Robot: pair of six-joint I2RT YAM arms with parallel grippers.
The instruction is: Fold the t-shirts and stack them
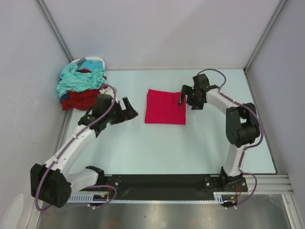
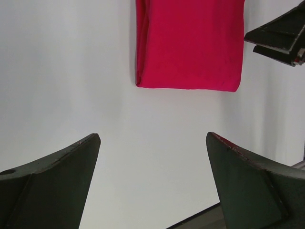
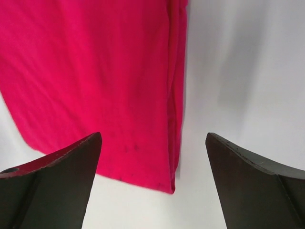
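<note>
The pale, matte table carries everything. At its far left corner sits a loose heap of unfolded t-shirts, light teal cloth over dark maroon, bunched against a small white basket. Near the middle of the table lies the bright crimson-pink t-shirt, folded into a flat rectangle with doubled edges.

All this cloth looks light, soft and limp. It will drape and sag, and a fold probably slumps if it is lifted by one corner. The folded piece is best pinched through all layers along one side, ideally at two corners at once. In the heap, the teal top layer is the one to take, at a shoulder or hem, and it may drag its neighbours along.

The left arm stretches forward and inward from its base. The left gripper sits between heap and folded shirt, pointing at the shirt's left edge but well apart from it. The right arm doubles back at the elbow, and the right gripper straddles the shirt's right edge; contact cannot be told. Both claws stand spread wide and hold nothing.
</note>
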